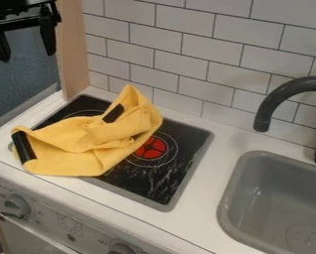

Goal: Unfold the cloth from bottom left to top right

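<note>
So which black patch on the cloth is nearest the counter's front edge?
The long patch at the left end of the cloth; the shorter patch sits farther back, near its peak.

Black two-finger gripper hung at upper left, fingers spread, well apart from the cloth. Yellow fabric cloth lay crumpled across the black rectangular hob, its near-left part over the edge onto the white worktop; folds peaked toward the white tiled wall. Black strips crossed its left end and upper fold. Right of the hob: grey rounded basin, dark curved tap.
</note>
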Tool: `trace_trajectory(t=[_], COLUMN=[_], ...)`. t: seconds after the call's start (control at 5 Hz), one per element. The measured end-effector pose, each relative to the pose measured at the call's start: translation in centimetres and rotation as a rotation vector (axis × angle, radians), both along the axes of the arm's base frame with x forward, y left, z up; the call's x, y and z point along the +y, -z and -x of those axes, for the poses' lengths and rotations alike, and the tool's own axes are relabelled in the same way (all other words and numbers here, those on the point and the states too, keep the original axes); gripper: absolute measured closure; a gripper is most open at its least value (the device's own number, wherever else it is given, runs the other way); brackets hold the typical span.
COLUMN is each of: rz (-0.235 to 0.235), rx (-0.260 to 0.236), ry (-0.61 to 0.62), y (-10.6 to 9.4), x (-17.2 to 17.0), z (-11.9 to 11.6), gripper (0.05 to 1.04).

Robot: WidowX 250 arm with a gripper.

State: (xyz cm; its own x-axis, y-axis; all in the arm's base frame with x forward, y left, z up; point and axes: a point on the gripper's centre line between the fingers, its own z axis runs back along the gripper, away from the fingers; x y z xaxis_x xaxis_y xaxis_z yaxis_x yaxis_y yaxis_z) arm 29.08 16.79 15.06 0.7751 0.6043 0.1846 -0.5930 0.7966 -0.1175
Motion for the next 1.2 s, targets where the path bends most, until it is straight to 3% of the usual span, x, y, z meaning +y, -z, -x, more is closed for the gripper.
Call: trace_trajectory(t=[0.4, 0.6, 1.0, 1.2], rz=[0.006, 0.017, 0.102, 0.125], rx=[0.047, 0.068, 0.081, 0.089], ry=[-0.023, 0.015, 0.034, 0.031], y=[3.0, 5.0, 9.3, 11.0], x=[-0.9, -2.8, -5.8, -6.2], z=[-0.5, -2.0, -3.8, -3.7], gripper=[0.084, 0.084, 0.084, 0.084])
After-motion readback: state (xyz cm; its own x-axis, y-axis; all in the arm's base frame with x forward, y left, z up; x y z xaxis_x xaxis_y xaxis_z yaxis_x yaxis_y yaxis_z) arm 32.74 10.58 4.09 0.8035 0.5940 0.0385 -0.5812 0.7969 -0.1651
